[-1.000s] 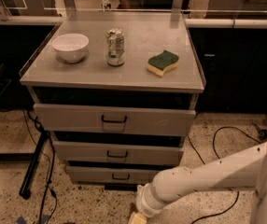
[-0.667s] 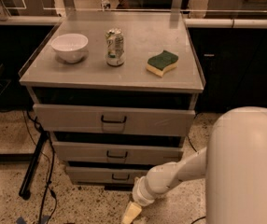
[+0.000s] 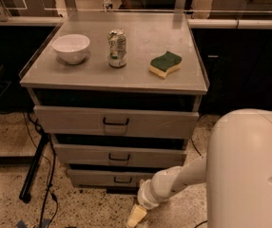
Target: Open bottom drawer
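Observation:
A grey metal cabinet holds three drawers. The bottom drawer has the shortest front and a small black bar handle; its front stands close to the cabinet, under the middle drawer and top drawer. My gripper is low near the floor, just below and to the right of the bottom drawer's handle, apart from it. My white arm reaches to it from the lower right.
A white bowl, a crushed can and a green-and-yellow sponge sit on the cabinet top. Black cables and a stand leg lie on the speckled floor at the left. Dark cabinets stand behind.
My arm has swung in from the right and now fills the lower right of the view. The gripper has moved left and down toward the bottom drawer's front. The drawers have not moved.

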Motion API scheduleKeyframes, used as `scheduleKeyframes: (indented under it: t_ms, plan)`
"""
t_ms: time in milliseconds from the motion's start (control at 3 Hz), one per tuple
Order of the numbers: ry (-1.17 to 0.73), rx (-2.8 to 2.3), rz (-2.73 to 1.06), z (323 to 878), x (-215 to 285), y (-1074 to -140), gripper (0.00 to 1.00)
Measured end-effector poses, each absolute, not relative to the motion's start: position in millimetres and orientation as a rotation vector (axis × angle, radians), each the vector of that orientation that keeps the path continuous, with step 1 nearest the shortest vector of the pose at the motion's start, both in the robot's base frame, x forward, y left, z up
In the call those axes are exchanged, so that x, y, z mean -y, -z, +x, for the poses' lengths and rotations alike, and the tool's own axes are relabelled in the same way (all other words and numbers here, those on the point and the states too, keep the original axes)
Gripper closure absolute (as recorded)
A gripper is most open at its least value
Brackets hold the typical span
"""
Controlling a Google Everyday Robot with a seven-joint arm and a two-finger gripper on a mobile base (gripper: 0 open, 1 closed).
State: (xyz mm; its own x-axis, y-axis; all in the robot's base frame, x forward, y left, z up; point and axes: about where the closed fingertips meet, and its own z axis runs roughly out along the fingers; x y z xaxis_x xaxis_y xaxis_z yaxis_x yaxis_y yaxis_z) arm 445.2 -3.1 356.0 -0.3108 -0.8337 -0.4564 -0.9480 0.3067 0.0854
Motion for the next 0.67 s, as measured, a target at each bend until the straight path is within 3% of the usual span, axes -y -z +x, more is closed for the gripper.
scheduleKeyframes:
  t_ms: [667]
  plan:
    - [-0.366, -2.315, -1.582, 483.3, 37.6, -306.5, 0.00]
